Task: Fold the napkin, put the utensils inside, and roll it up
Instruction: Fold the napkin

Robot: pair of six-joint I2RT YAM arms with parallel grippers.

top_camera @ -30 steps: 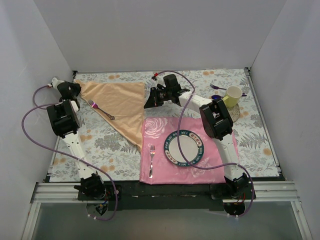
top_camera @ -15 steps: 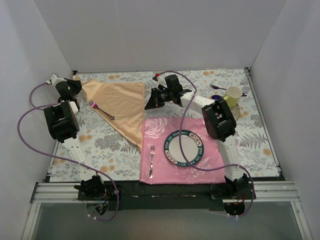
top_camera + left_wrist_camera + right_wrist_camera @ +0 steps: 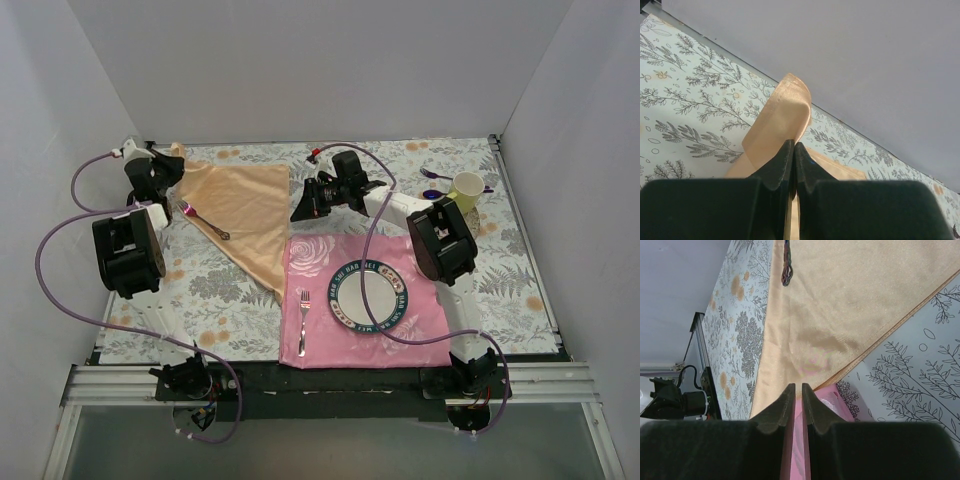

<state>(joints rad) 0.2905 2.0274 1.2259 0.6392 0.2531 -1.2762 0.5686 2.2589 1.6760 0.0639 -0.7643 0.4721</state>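
Note:
The peach-gold napkin (image 3: 245,210) lies folded into a triangle on the floral tablecloth, its point toward the pink mat. A dark fork (image 3: 205,221) rests on its left part. My left gripper (image 3: 172,165) is at the napkin's far left corner, shut on that corner, which rises as a folded flap (image 3: 785,115) in front of the fingertips (image 3: 794,147). My right gripper (image 3: 298,208) hovers over the napkin's right edge (image 3: 850,300). Its jaws (image 3: 795,387) stand a narrow gap apart with nothing between them; pink mat shows through. The fork's handle end (image 3: 786,265) is visible at the top.
A pink rose-printed placemat (image 3: 440,300) carries a ringed plate (image 3: 337,300) and a silver fork (image 3: 303,320). A yellow cup (image 3: 466,188) and purple spoons (image 3: 435,175) stand at the back right. Grey walls close in on three sides.
My left gripper has moved right and toward the back wall with the napkin's corner, pulling it up off the table. The right gripper has barely shifted.

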